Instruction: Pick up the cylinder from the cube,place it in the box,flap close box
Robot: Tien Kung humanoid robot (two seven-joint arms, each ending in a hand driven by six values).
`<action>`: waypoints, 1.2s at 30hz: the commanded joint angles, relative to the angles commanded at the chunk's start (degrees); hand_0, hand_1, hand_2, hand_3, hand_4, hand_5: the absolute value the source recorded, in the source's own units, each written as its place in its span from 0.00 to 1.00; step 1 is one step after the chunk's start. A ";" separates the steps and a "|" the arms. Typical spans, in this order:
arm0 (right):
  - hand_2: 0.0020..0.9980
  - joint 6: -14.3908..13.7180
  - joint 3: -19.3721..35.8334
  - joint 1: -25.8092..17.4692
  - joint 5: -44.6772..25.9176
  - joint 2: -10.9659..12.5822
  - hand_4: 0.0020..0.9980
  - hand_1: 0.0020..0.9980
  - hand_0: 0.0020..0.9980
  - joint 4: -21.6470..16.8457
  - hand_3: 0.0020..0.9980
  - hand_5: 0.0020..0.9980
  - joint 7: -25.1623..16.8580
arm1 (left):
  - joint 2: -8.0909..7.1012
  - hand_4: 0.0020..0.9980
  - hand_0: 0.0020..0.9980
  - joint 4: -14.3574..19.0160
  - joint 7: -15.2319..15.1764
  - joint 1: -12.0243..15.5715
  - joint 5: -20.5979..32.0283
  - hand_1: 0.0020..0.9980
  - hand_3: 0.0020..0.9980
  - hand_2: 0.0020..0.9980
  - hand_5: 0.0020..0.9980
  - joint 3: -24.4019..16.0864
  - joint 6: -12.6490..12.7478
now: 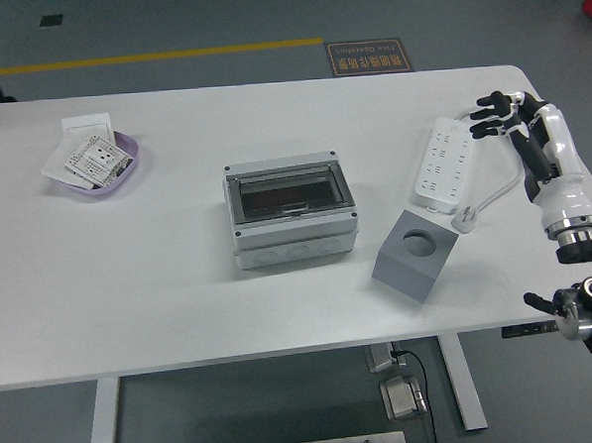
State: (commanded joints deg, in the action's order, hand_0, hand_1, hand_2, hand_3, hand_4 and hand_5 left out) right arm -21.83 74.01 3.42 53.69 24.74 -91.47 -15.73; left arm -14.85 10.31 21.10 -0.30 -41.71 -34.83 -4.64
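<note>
Although the cylinder itself was nowhere in plain sight, we judged the task all but finished: the round hole in the top of the gray cube (pixel 414 257) stood empty, and the clear flap of the box (pixel 292 212) lay shut. Something dark showed through the flap, probably the cylinder, though we could not make it out for certain. Our right hand (pixel 514 119) hung near the desk's (pixel 181 297) right edge, well apart from the box, its fingers spread loosely and holding nothing, just beside the white power strip (pixel 444 164). A purple dish (pixel 124 166) of small packets sat at the far left. We saw nothing left to do except perhaps rest the arm.
</note>
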 joint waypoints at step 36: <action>0.79 -2.10 4.73 0.34 -1.04 0.78 1.00 0.80 0.86 0.40 0.80 0.73 6.74 | -0.51 0.47 0.65 0.00 0.29 1.58 -1.62 0.68 0.56 0.57 0.05 -2.26 0.39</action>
State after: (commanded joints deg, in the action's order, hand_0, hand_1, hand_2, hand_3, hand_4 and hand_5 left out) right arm -23.93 78.74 3.76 52.65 25.51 -91.07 -8.98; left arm -15.36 10.31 21.39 1.28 -43.33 -37.09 -4.25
